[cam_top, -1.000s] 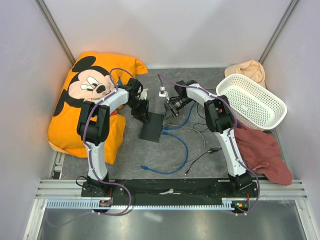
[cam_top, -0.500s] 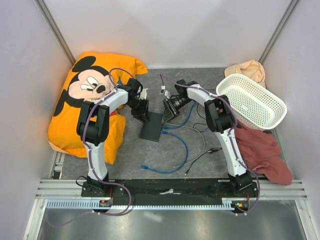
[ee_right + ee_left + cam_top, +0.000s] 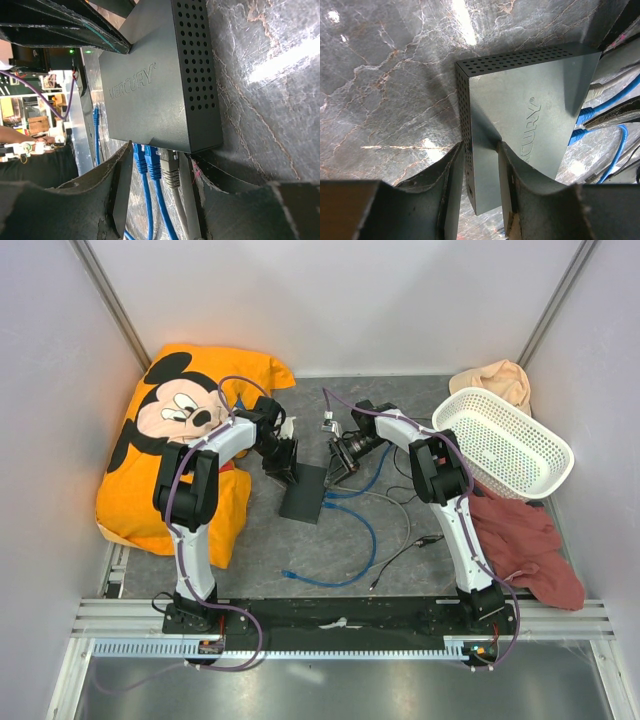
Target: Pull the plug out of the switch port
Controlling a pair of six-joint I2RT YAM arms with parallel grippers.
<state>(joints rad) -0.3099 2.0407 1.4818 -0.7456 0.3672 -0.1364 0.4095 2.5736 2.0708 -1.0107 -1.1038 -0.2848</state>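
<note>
Currently the switch (image 3: 303,494), a flat black box with perforated sides, lies on the grey marbled worktop (image 3: 260,550) about midway between its left and right edges and between its far and near ones. The left gripper (image 3: 481,148) holds it at the middle of one long edge, its jaws pinching the box with one finger against the perforated side wall and the other on the top face. The right gripper (image 3: 160,155) faces the long edge with the sockets, where two blue plugs (image 3: 145,159) and a grey plug (image 3: 170,169) sit side by side, each seated in its switch port (image 3: 167,151). Its jaws stand apart and straddle all three plugs. One finger lies just beside the outer blue plug, and a narrow gap shows between the other finger and the grey plug. One blue cable loops from the plugs toward the near edge, the other toward the far side. An orange cartoon pillow (image 3: 190,425) fills the far-left corner. A white basket (image 3: 450,412) leans over a red cloth (image 3: 525,545) along the right edge, with a beige cloth (image 3: 492,380) in the far-right corner.
</note>
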